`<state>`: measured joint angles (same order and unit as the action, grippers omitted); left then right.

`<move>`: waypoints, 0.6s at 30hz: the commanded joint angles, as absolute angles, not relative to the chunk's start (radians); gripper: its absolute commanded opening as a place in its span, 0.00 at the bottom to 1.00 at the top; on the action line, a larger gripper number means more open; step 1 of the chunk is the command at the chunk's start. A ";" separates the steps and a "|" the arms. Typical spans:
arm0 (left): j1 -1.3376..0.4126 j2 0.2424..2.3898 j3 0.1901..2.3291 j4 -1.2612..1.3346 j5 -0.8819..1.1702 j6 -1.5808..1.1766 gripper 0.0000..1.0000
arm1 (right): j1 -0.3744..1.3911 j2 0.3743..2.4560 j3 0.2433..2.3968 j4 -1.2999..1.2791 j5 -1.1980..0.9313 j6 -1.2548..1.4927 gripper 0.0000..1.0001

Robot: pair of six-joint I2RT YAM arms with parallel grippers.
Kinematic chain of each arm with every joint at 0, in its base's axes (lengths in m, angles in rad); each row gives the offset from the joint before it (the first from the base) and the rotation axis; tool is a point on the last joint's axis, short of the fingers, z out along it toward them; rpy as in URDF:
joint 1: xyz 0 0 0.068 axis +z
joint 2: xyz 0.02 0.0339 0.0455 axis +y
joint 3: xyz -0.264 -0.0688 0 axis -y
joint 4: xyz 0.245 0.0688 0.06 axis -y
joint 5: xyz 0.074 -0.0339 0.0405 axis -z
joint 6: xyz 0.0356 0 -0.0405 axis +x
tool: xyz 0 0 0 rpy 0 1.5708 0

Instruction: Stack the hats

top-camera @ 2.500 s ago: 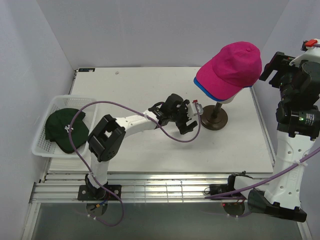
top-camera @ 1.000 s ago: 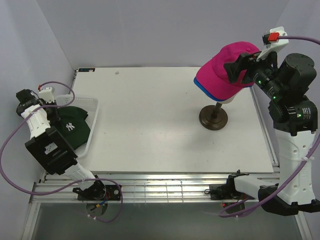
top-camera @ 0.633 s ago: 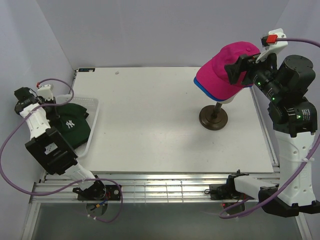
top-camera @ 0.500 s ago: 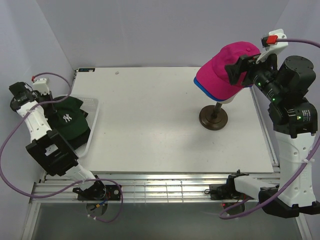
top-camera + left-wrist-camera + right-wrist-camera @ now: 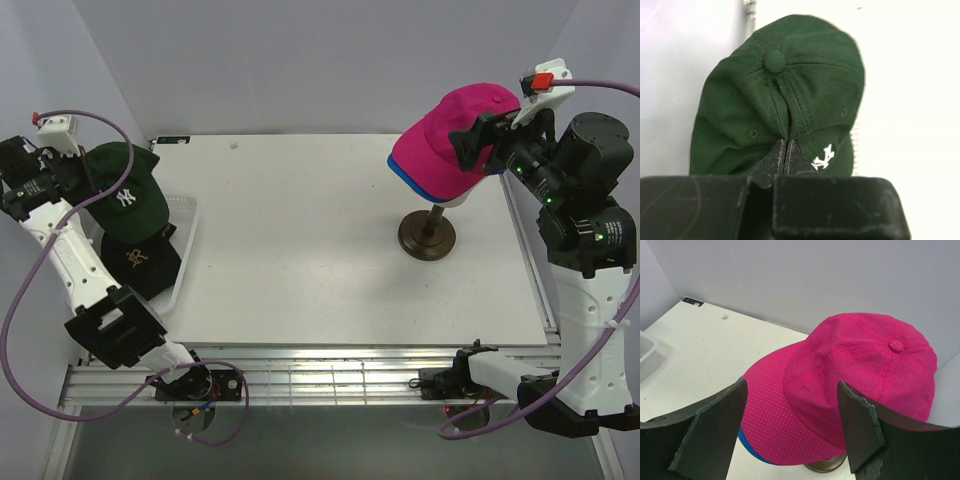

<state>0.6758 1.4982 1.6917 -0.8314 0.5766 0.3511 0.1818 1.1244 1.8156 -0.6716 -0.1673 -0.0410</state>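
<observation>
The left tool [image 5: 785,159] pinched the green cap [image 5: 790,90], held above the black cap [image 5: 140,262] in the basket [image 5: 190,230]. The right tool [image 5: 791,390] stood spread beside the pink cap [image 5: 860,365], which sat over the blue cap [image 5: 749,447].

1. Green cap [image 5: 785,95]: matt twill cloth, stitched seams.
2. Pink cap [image 5: 860,375]: matt cloth, finely dotted with pinholes.
3. Basket [image 5: 190,225]: white plastic mesh.
4. Worktop [image 5: 300,250]: smooth, matt white.
5. Stand base [image 5: 415,240]: dark, glossy, perhaps wood.

Bright, even light (shadows faint); the white table [image 5: 910,100] washes out in the left wrist view.
</observation>
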 commanded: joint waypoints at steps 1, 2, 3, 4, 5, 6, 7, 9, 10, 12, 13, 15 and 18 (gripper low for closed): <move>0.541 1.465 1.769 -0.851 0.710 0.250 0.00 | 0.210 1.111 1.838 -0.594 -0.239 -0.092 0.77; 0.475 1.465 1.788 -0.851 0.681 0.238 0.00 | 0.227 1.111 1.839 -0.577 -0.273 -0.104 0.75; 0.412 1.468 1.796 -0.844 0.651 0.203 0.00 | 0.242 1.108 1.829 -0.551 -0.287 -0.113 0.75; 0.320 1.476 1.808 -0.838 0.664 0.175 0.00 | 0.288 1.109 1.821 -0.520 -0.308 -0.142 0.75; 0.290 1.488 1.828 -0.836 0.687 0.140 0.00 | 0.320 1.115 1.815 -0.465 -0.314 -0.164 0.74; 0.269 1.524 1.888 -0.835 0.743 0.103 0.00 | 0.356 1.127 1.815 -0.448 -0.313 -0.195 0.74; 0.243 1.545 1.923 -0.833 0.771 0.031 0.00 | 0.458 1.143 1.836 -0.439 -0.263 -0.233 0.73; 0.210 1.598 2.026 -0.828 0.823 -0.036 0.00 | 0.692 1.210 1.876 -0.440 -0.154 -0.415 0.73; 0.200 1.611 2.057 -0.827 0.837 -0.078 0.00 | 0.778 1.232 1.887 -0.434 -0.014 -0.498 0.74; 0.184 1.632 2.107 -0.813 0.853 -0.118 0.00 | 1.016 1.258 1.827 -0.334 0.131 -0.787 0.76; 0.173 1.644 2.141 -0.807 0.874 -0.155 0.00 | 1.072 1.246 1.668 -0.251 0.218 -0.877 0.77; 0.166 1.649 2.157 -0.781 0.894 -0.192 0.00 | 1.185 1.157 1.443 0.091 0.230 -1.117 0.84; 0.160 1.637 2.143 -0.741 0.945 -0.250 0.00 | 1.252 1.080 1.056 0.366 0.177 -1.448 0.98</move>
